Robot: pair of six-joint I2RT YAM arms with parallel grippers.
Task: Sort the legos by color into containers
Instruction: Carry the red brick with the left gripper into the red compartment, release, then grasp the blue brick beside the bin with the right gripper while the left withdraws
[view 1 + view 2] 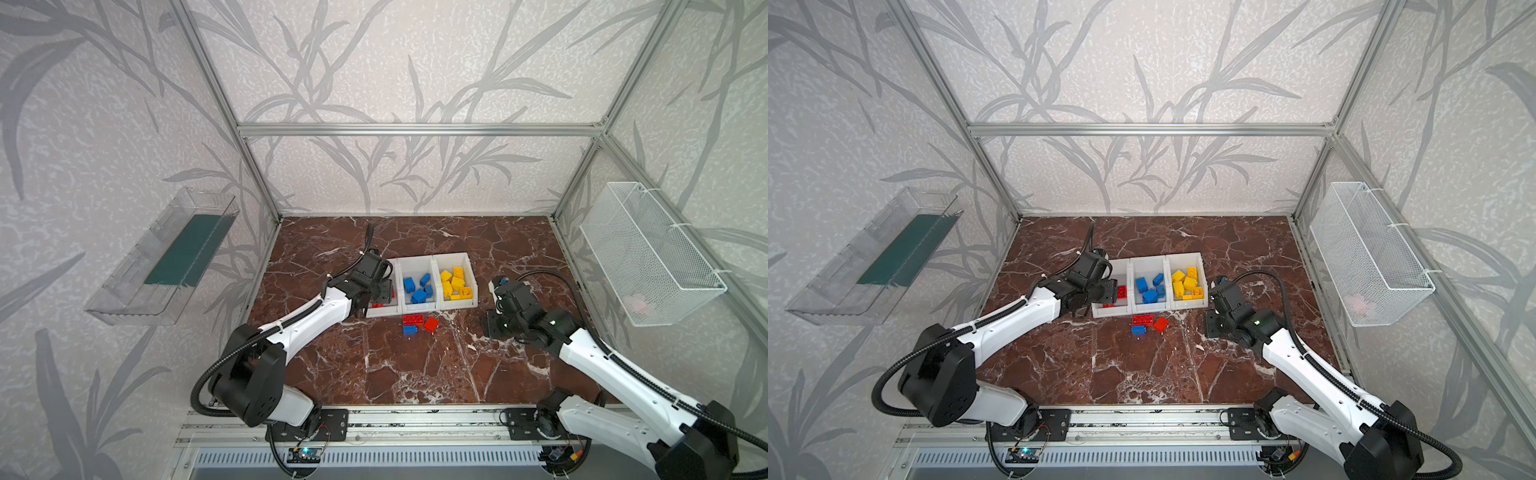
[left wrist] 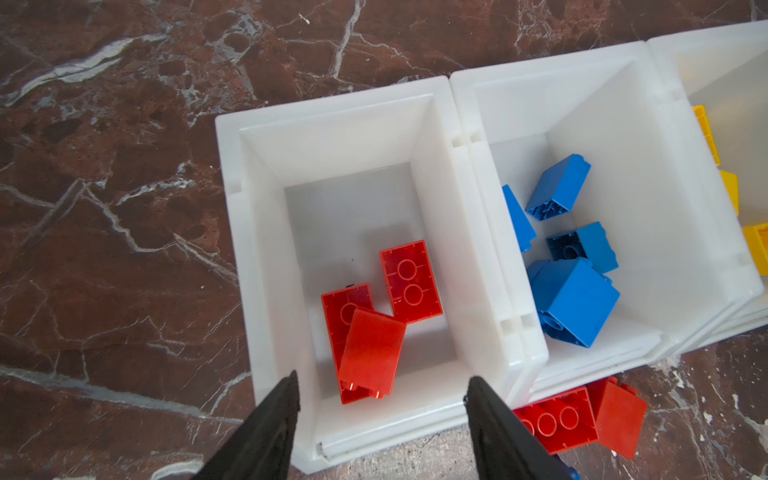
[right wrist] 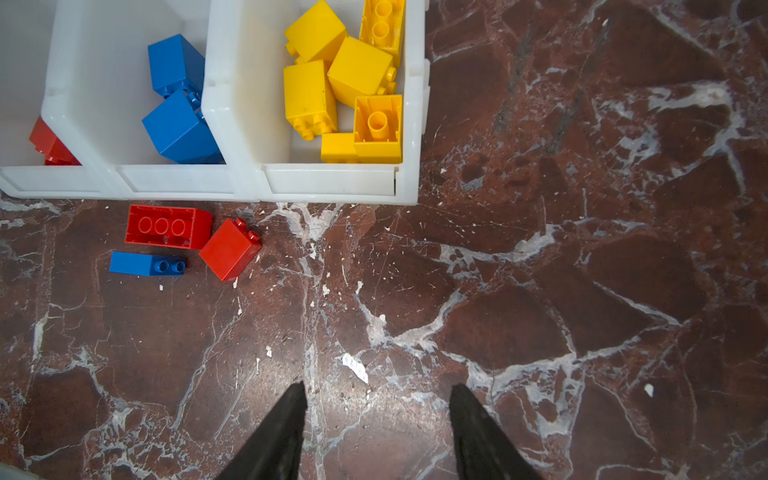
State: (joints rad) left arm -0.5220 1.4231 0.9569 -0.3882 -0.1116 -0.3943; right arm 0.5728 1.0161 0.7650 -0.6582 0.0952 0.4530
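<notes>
Overhead, in both top views the left jaws hang over the end bin of the containers (image 1: 419, 308), the right jaws beside the opposite end. Through the left wrist, the left jaws gape, released, with red legos (image 2: 411, 280) in the bin beyond them. Through the right wrist, the right jaws stand parted and empty over the desk (image 3: 540, 291); three loose legos (image 3: 230, 249) lie ahead, just short of the bins.

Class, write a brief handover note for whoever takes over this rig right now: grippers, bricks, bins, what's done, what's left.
Left gripper: open, empty, above the left bin. Right gripper: open, empty, above the table.
Done: red bricks in the left bin, blue bricks in the middle bin, yellow bricks in the right bin.
To do: long red brick, small red brick, loose blue brick, on the table by the middle bin.
</notes>
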